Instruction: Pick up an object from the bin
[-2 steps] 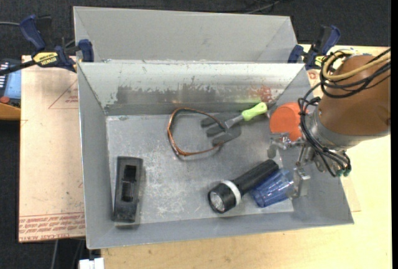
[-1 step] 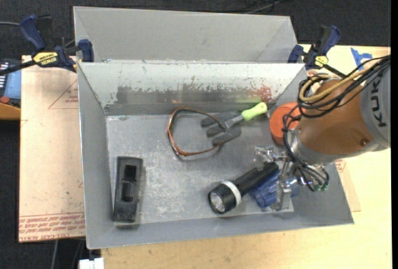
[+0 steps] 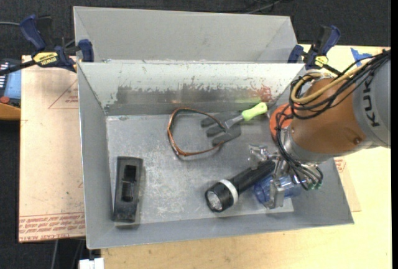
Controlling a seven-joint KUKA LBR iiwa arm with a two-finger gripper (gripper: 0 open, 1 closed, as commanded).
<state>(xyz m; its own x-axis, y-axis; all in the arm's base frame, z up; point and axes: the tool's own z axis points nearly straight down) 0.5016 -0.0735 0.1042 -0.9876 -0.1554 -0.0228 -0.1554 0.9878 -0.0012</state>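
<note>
Black cylindrical flashlight (image 3: 239,186) lies near-right in the scuffed metal bin (image 3: 168,190), gripper (image 3: 279,191) at its tail, open or closed I can't tell.

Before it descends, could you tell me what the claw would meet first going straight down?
Probably the rear end of the black flashlight, lying right beside the claw at lower right; depth is unclear.

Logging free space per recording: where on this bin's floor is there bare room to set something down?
Bare floor: the stretch between the black block and the flashlight, below the wire loop; also the far-left corner above the block. Crowded: the right side, where the gripper, flashlight, a blue thing and the green-handled tool sit close together.
</note>
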